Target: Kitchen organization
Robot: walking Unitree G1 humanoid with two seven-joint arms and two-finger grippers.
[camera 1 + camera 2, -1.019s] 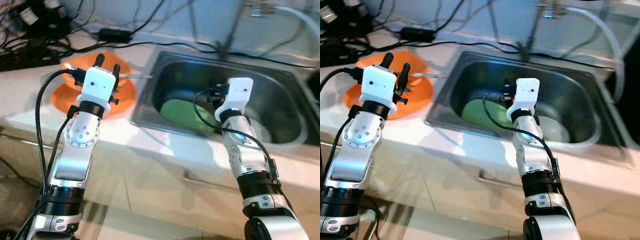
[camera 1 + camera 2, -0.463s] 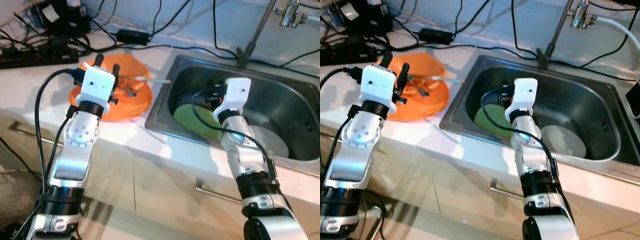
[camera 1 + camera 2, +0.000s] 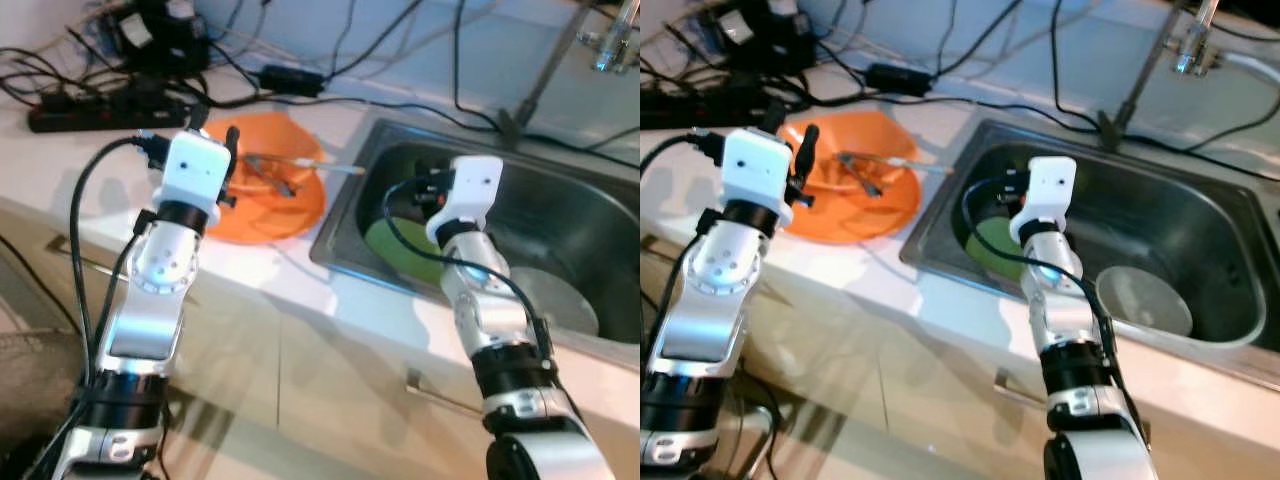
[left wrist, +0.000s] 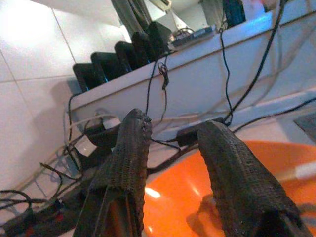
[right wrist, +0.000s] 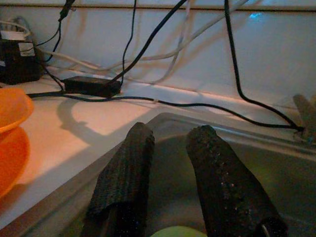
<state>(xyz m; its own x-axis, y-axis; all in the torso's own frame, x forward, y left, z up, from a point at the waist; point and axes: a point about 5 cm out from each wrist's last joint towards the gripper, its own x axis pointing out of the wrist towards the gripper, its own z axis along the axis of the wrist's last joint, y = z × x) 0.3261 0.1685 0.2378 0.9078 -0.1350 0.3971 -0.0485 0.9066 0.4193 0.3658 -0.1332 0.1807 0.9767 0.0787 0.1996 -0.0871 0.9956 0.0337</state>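
Observation:
An orange plate (image 3: 262,200) lies on the white counter left of the sink, with a few utensils (image 3: 272,170) on it. My left gripper (image 3: 790,125) hangs over the plate's near-left rim, open, nothing between its fingers (image 4: 129,148). The steel sink (image 3: 1200,225) holds a green plate (image 3: 402,248) at its left end and a round grey dish (image 3: 1145,300) to the right. My right gripper (image 5: 170,136) hovers above the sink's left part, just over the green plate, open and empty.
A black power strip (image 3: 100,112), adapters and several cables (image 3: 940,95) crowd the back of the counter. The faucet (image 3: 1188,45) stands behind the sink. Cabinet fronts with a metal handle (image 3: 440,393) run below the counter edge.
The whole picture has shifted and sharpened as the camera moved; plate and sink now sit further right. Both arms hold the same pose, grippers still open.

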